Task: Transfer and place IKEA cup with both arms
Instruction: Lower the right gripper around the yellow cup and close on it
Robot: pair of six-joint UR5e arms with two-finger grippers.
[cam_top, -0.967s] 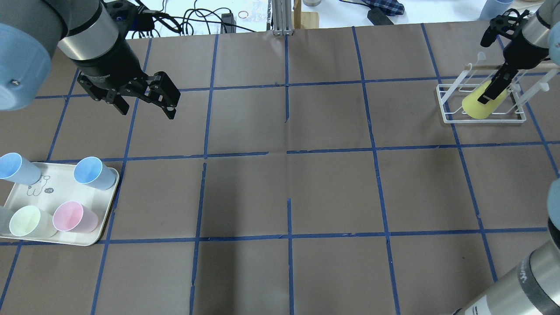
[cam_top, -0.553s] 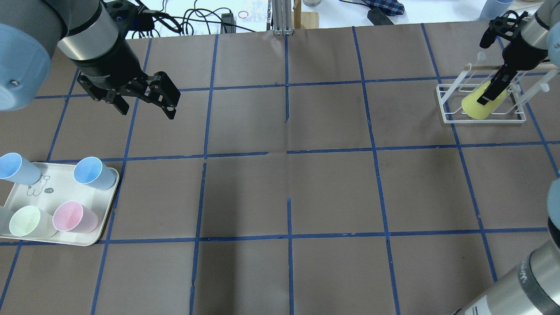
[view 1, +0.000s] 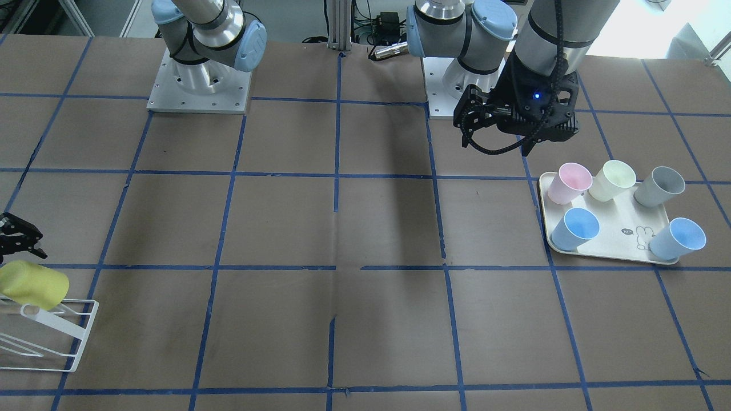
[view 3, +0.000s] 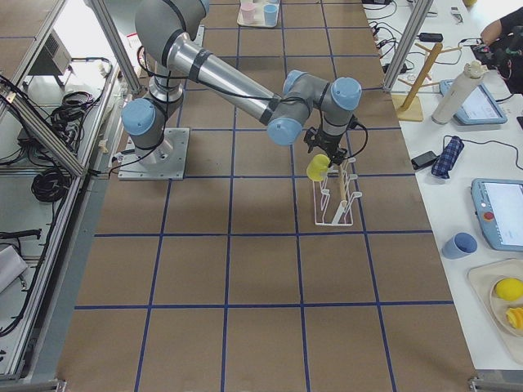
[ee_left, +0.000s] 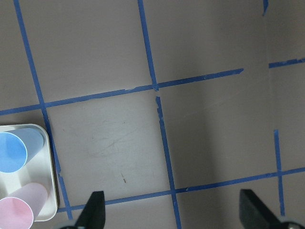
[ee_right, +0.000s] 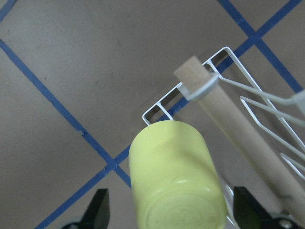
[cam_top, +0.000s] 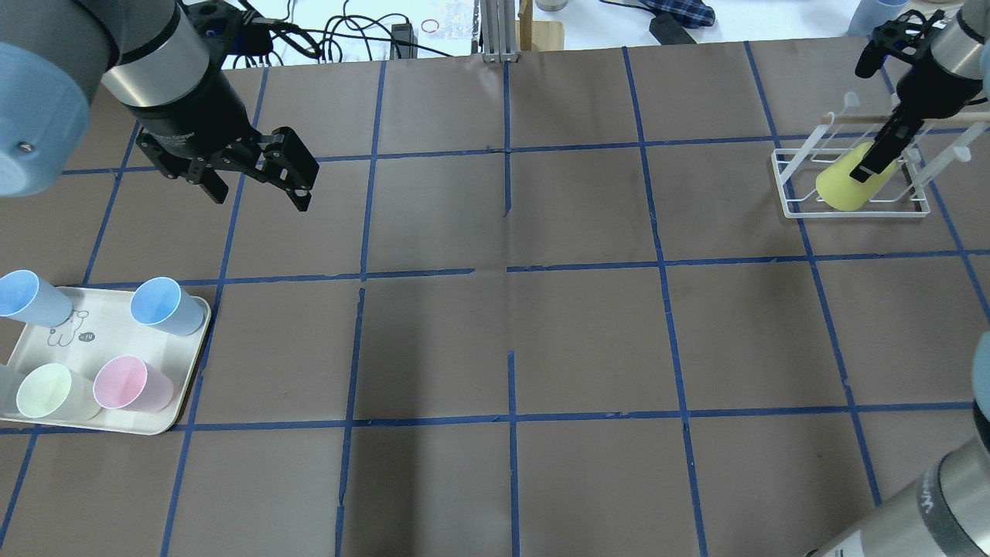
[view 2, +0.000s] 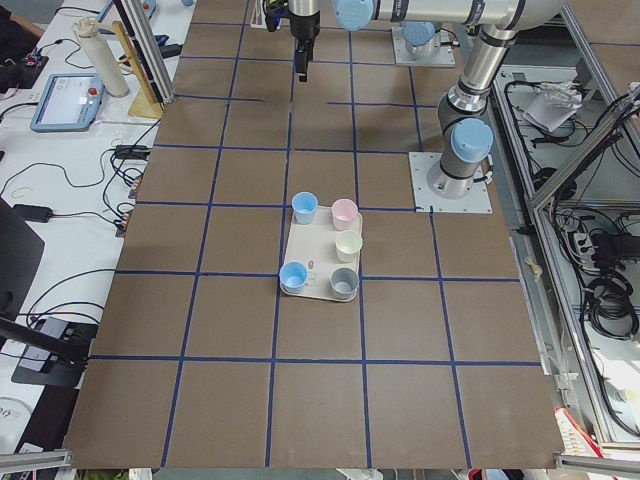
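Note:
The bright yellow IKEA cup (cam_top: 844,186) hangs tilted, base up, on a white wire rack (cam_top: 789,186) at the far right. It also shows in the front view (view 1: 34,283) and the right wrist view (ee_right: 174,181). My right gripper (cam_top: 872,158) is open; its fingers straddle the cup's base with a gap on each side and do not touch it. My left gripper (cam_top: 259,186) is open and empty above the table at the far left. In the left wrist view its fingertips (ee_left: 95,210) are spread wide over bare table.
A cream tray (cam_top: 69,333) at the near left holds several pastel cups, among them blue, pink, pale yellow and grey. A wooden dowel (ee_right: 228,109) lies along the rack. Beyond the table's far edge are cables and clutter (cam_top: 340,31).
My right arm has drawn slightly back and away from the rack. The yellow cup stays on the rack. My left arm has not moved.

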